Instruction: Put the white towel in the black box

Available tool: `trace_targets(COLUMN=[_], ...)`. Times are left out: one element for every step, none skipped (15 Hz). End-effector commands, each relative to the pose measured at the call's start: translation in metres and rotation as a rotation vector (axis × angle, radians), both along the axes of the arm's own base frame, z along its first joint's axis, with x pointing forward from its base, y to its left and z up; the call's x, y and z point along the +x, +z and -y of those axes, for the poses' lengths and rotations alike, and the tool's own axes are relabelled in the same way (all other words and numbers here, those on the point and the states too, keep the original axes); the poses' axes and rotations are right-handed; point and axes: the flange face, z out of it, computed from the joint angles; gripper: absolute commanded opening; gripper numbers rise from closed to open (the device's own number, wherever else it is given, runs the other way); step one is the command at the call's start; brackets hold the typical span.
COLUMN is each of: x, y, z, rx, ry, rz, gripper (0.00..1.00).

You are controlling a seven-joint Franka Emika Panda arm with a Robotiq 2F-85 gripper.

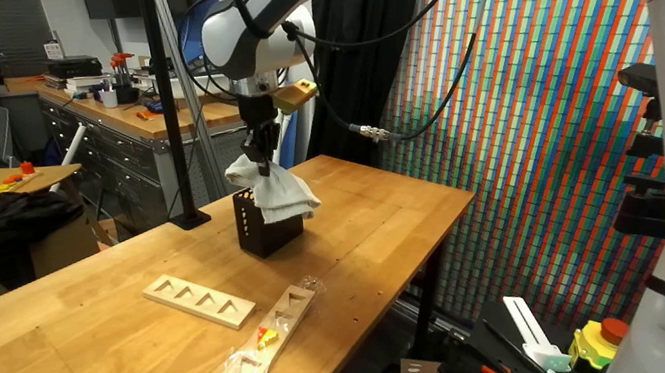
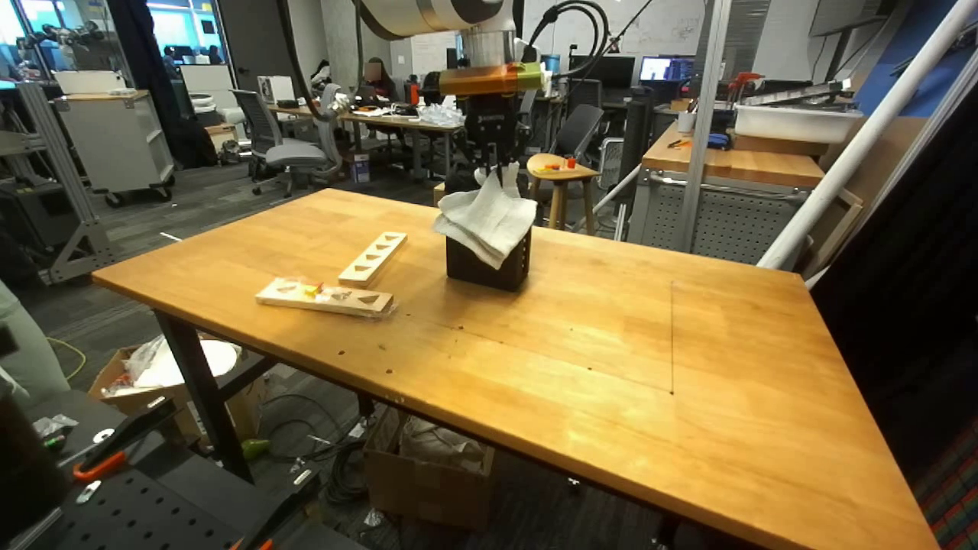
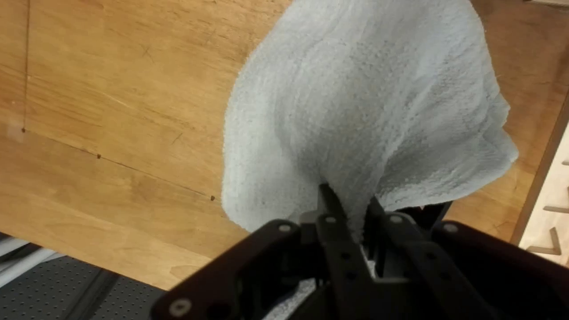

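Wooden surface point(image 2: 764, 428) spreads below my end effector point(image 3: 349, 195), which pinches a bunched fold of the white towel point(image 1: 283, 195). Cloth hangs from the pinch, over the black box point(image 1: 277, 234) just underneath and down past one outer wall; can't tell if any is inside. Towel looks light, soft, floppy, likely grippy, nothing fragile. Most droops to one side of the pinch, so I'd judge a hold nearer its middle goes in cleaner; stray flaps could snag the rim.

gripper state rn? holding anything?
Gripper: closed, holding the white towel over the black box.
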Motion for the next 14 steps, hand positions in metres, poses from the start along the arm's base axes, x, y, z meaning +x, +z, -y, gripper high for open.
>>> trace_targets(x=[0.013,0.015,0.016,0.017,0.018,0.019,0.020,0.021,0.021,0.022,0.023,0.024,0.025,0.025], y=[-0.013,-0.020,-0.027,-0.033,-0.039,-0.045,-0.048,-0.052,-0.053,-0.055,-0.057,-0.060,-0.062,-0.066], z=[0.006,0.007,0.006,0.006,0.005,0.005,0.005,0.005,0.005,0.005,0.006,0.007,0.007,0.008], rx=[0.047,0.060,0.073,0.084,0.095,0.108,0.119,0.129,0.140,0.151,0.160,0.172,0.183,0.194], ry=[-0.009,-0.015,-0.020,-0.023,-0.028,-0.032,-0.035,-0.039,-0.042,-0.044,-0.045,-0.047,-0.047,-0.047], rz=[0.022,0.020,0.013,0.008,0.002,-0.002,-0.004,-0.005,-0.005,-0.003,-0.001,0.001,0.002,0.001], gripper=[0.12,0.12,0.12,0.12,0.12,0.12,0.12,0.12,0.12,0.12,0.12,0.12,0.12,0.12])
